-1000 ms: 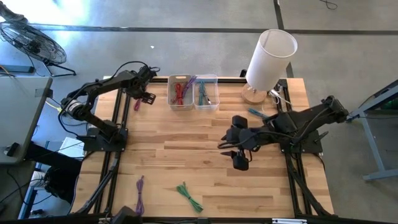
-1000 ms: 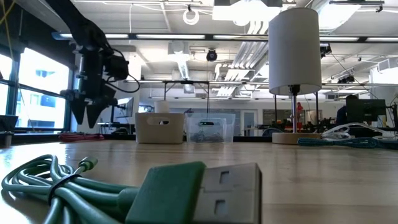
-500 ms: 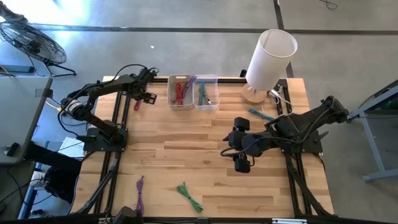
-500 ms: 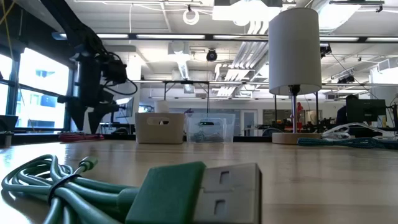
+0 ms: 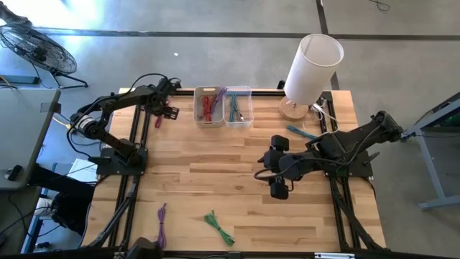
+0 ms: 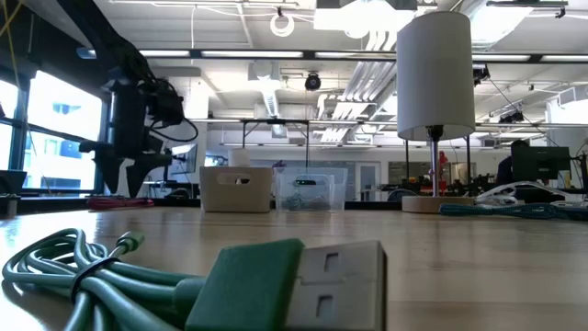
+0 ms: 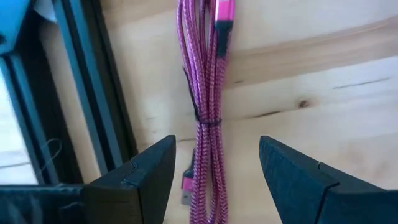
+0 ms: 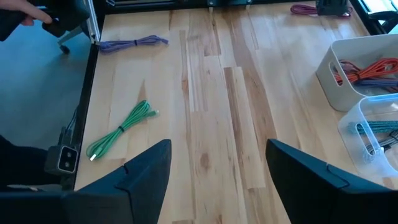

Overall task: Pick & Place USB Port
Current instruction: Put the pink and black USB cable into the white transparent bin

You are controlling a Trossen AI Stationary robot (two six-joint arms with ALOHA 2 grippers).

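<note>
step: reach for pickup | left hand (image 7: 214, 180) fingers apart, hovering straight above my pink cable (image 7: 205, 99) at the desk's (image 5: 237, 155) far left edge, just beside the bins (image 5: 223, 106) | cable's long axis runs through the gap between the fingers | right hand (image 5: 279, 188) apart, empty, mid-desk, well apart from it | I judge left arm nearer

High view looks straight down on the whole table (image 5: 237, 165); low view sits at tabletop level, nearly touching a green USB cable (image 6: 184, 276), facing the bins and lamp (image 6: 435, 83). Left wrist view hangs close above a magenta cable (image 7: 205, 93); right wrist view looks farther across the boards, sharing that green cable (image 8: 121, 130) with both fixed views.
</note>
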